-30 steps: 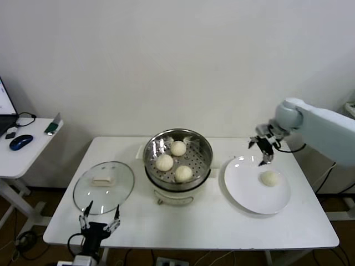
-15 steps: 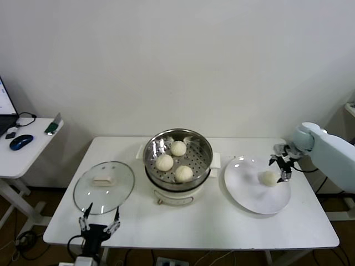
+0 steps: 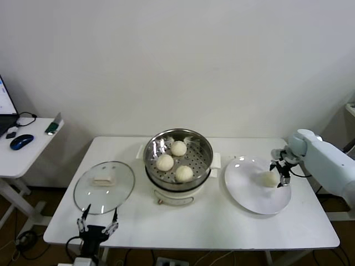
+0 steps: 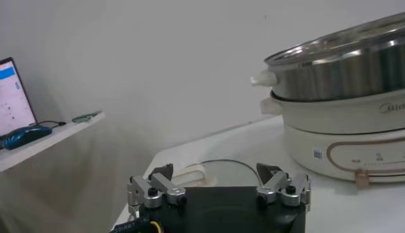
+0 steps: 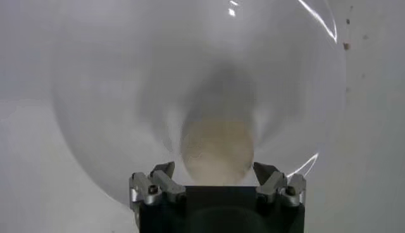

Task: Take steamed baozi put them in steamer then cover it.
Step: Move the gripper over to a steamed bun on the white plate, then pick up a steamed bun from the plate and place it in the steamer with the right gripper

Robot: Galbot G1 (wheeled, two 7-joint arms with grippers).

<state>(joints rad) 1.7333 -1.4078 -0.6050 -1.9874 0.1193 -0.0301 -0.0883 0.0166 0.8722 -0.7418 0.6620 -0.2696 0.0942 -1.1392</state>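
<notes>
Three pale baozi [image 3: 176, 161] lie on the perforated tray of the shiny steamer [image 3: 204, 148] at the table's middle. One more baozi [image 3: 269, 178] [image 5: 218, 150] rests on the white plate [image 3: 247, 191] to the right. My right gripper [image 3: 280, 168] [image 5: 215, 171] stands open just behind that baozi, its fingers to either side of it and apart from it. The clear glass cover [image 3: 104, 187] [image 4: 218, 173] lies flat on the table to the left. My left gripper [image 3: 97, 223] [image 4: 218, 177] waits open at the front edge, below the cover.
A side table [image 3: 28, 152] at the far left carries a blue mouse [image 3: 20, 142] and a laptop. The steamer's cream base [image 4: 342, 145] stands close beside the cover. A wall rises right behind the table.
My right gripper has swung from above the plate's far edge down and to the right, ending low at the baozi on the plate. The left arm has barely moved.
</notes>
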